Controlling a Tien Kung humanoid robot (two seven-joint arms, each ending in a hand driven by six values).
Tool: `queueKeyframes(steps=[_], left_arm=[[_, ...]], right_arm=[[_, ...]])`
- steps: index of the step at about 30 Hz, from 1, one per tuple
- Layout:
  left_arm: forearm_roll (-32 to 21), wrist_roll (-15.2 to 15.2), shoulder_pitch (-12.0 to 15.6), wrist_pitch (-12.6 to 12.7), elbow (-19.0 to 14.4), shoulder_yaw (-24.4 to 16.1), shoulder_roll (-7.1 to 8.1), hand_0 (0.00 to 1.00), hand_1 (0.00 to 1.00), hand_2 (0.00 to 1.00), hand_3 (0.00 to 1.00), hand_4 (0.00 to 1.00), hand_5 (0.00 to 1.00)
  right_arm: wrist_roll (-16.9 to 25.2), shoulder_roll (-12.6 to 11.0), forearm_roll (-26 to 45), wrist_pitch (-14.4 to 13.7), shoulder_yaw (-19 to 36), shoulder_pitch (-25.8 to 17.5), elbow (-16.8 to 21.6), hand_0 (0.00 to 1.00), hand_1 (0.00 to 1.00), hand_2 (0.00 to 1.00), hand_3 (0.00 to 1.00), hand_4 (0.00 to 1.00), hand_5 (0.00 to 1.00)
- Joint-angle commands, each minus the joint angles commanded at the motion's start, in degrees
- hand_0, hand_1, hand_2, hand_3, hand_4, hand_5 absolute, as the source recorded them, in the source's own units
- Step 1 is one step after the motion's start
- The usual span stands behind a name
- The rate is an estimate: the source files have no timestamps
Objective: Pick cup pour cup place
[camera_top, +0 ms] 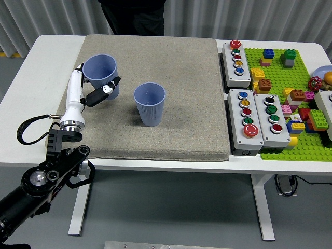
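Two blue ribbed cups are in the head view. One cup (150, 104) stands upright near the middle of the grey mat (171, 62). The other cup (100, 74) is upright at the mat's left side, with my left hand (93, 89) shut on it; the white fingers wrap its left wall and the black thumb presses its right side. Whether its base touches the mat I cannot tell. My left arm comes up from the lower left corner. My right arm is out of sight.
Three grey button boxes (237, 58) (246, 119) (273, 119) lie right of the mat. A green baseplate (290, 88) with several loose bricks fills the right end. A person in dark clothes (132, 15) stands at the far side.
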Motion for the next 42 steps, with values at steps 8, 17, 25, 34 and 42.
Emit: queueKeyframes(steps=[8,17,25,34,42], left_arm=[[-0.6,-0.13,0.49,0.0,2.88,0.88,-0.28,0.507,0.522,0.578,0.552,0.733,0.137],[-0.54,0.27,0.2,0.0,4.92,1.52,-0.45,0.535,0.549,0.606,0.557,0.735,0.139],[1.1,1.24,0.19,0.0,5.16,1.57,-0.64,0.58,0.583,0.655,0.574,0.752,0.158],[3.4,2.82,0.26,-2.65,4.87,1.23,-0.65,0.648,0.673,0.817,0.729,0.871,0.308],[4.47,3.46,0.35,-4.21,4.52,0.69,-0.48,0.691,0.736,0.871,0.8,0.908,0.353]], right_arm=[[0.01,-0.01,0.05,0.0,-0.15,0.06,0.0,0.668,0.608,0.551,0.529,0.002,0.078],[0.06,0.01,0.05,0.03,-0.21,-0.05,-0.02,0.668,0.608,0.551,0.529,0.002,0.078],[0.08,0.04,0.05,0.03,-0.29,0.04,-0.02,0.668,0.608,0.551,0.529,0.002,0.076],[0.14,0.02,0.13,-0.05,-0.49,-0.01,0.0,0.668,0.608,0.551,0.529,0.002,0.074],[0.14,0.0,0.06,-0.04,-0.51,-0.22,0.01,0.668,0.608,0.55,0.529,0.002,0.073]])
